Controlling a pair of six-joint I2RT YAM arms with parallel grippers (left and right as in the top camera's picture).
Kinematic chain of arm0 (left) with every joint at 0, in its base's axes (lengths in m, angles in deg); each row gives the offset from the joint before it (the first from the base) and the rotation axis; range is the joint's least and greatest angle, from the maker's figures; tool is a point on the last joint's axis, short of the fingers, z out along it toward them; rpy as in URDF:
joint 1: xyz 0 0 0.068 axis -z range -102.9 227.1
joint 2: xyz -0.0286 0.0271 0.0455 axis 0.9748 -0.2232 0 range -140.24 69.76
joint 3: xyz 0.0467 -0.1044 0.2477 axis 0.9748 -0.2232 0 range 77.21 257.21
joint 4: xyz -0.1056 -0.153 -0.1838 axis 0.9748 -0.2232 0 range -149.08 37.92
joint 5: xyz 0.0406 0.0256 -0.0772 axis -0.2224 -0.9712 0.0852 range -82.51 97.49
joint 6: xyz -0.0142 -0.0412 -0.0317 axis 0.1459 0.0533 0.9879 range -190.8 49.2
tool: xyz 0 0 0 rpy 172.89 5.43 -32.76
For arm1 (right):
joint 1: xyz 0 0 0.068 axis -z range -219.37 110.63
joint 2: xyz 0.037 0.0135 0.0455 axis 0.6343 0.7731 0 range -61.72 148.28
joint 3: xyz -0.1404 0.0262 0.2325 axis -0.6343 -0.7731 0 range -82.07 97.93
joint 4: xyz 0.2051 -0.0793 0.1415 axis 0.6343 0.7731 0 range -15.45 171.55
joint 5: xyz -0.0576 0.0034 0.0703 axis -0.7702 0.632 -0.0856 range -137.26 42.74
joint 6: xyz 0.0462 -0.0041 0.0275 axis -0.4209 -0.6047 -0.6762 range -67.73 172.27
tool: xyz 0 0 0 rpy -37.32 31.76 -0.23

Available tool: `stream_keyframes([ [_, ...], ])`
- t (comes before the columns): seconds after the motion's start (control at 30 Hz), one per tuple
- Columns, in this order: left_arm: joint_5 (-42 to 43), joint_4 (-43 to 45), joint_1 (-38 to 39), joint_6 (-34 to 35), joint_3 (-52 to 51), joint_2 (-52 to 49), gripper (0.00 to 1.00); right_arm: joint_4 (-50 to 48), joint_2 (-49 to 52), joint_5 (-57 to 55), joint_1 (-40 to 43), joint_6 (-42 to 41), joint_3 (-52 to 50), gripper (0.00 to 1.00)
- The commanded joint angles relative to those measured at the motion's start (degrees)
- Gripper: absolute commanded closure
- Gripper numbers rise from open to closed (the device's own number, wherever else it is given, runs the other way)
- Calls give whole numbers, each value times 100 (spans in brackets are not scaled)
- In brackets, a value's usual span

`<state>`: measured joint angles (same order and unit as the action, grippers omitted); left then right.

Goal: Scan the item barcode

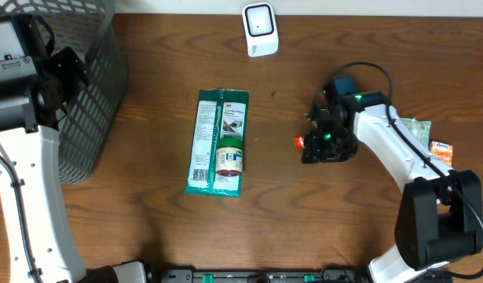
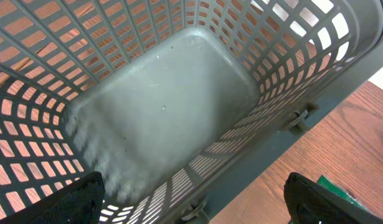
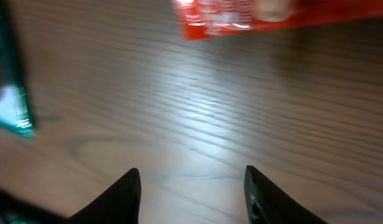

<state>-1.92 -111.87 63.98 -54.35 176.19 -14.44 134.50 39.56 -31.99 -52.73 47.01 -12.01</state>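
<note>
At ten o'clock the left gripper (image 2: 194, 186) hangs spread and empty over the grey mesh basket (image 1: 100, 102). At three o'clock the right gripper (image 3: 191, 180), fingers apart and holding nothing, hovers just beside the small red packet (image 3: 241, 18). This is probably the pick-up step. Next it must clamp the packet and show it to the white box-shaped scanner (image 1: 260, 30) at twelve.

Looks down past the right hand (image 3: 191, 180), dark fingertips (image 3: 126, 190) apart with brown wood-grain bench (image 3: 197, 112) showing between them, toward a blurred red packet (image 3: 241, 15) at the top edge and a green-and-white packet corner (image 3: 14, 115) far left.
</note>
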Motion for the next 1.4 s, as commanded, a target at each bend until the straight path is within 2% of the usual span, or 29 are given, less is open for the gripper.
stream_keyframes([
  [0.0, -72, 0, -31, -55, 35, -2, 8, -31, -11, -566, 72, 103, -179, 51],
  [0.33, -72, -2, -31, -55, 35, -2, 7, -669, -11, -575, 50, -439, -1003, 54],
  [0.53, -72, -2, -31, -55, 35, -2, 7, -1008, -11, -577, 28, -439, -1447, 56],
  [1.17, -72, 0, -31, -55, 35, -2, 8, -986, -11, -551, 31, -435, -1484, 50],
  [1.37, -72, -2, -31, -55, 35, -2, 8, -1032, -11, 256, 26, -433, -1482, 50],
])
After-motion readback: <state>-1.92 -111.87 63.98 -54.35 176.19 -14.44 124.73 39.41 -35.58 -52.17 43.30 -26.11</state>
